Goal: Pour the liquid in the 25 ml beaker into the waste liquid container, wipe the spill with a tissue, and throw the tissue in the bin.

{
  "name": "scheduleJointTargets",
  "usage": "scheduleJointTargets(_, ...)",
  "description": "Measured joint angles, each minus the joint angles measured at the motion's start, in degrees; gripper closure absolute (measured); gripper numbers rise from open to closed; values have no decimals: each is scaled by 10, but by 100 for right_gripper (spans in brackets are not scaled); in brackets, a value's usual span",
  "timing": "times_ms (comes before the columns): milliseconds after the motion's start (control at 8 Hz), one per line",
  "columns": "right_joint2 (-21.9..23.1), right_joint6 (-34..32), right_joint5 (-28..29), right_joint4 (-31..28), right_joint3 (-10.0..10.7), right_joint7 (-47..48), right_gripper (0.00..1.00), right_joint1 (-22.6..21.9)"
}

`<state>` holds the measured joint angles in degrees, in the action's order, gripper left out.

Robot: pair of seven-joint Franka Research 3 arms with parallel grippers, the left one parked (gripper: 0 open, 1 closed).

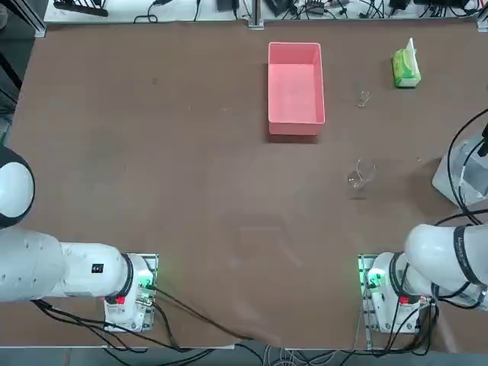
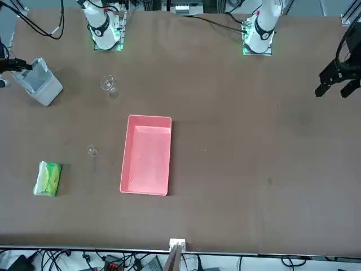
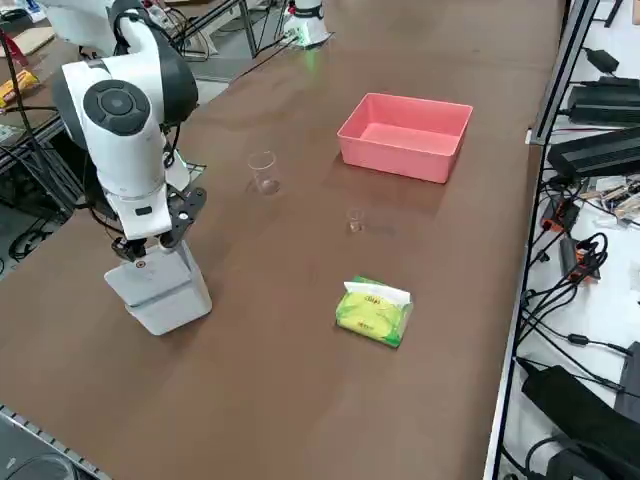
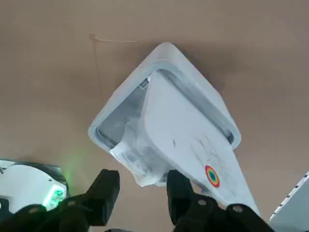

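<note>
Tissue [image 4: 142,157] — a white crumpled sheet, as I judge it — lies at the mouth of the bin [image 3: 160,292], partly inside and partly over the rim, beside the tilted lid [image 4: 188,140]. Right gripper [image 4: 144,178] is at the bin with its fingers well parted; nothing appears clamped between them. Whether the sheet touches a fingertip, I cannot tell.

Handling, judged: very light, limp, thin; likely to tear if damp and to cling to a finger or snag on the rim. If it needs another grasp, pinch the bunched part outside the rim gently, clear of the lid, then release deeper in the opening.

25 ml beaker [image 1: 364,99] stands on the bench [image 1: 191,152], right of the pink tray [image 1: 296,88]; larger beaker [image 3: 264,173] is well apart. Step in hand: disposal, probably the last — check that the sheet drops fully inside.
</note>
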<state>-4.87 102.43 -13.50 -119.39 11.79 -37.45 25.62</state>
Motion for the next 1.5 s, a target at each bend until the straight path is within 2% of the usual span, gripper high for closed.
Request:
scheduleJointTargets(125,0,-1,0,9,-1,0,28,-3)
scheduleJointTargets(250,0,-10,5,23,-3,0,24,-7)
scheduleJointTargets(375,1,-30,17,42,-4,0,14,-13)
scheduleJointTargets(625,3,-77,38,84,-5,-1,0,-23)
scheduleJointTargets(875,14,-119,48,128,-6,-2,0,-41)
scheduleJointTargets(1000,20,-133,50,152,-14,-2,0,-49)
scheduleJointTargets(1500,26,-146,53,227,-78,18,0,-56)
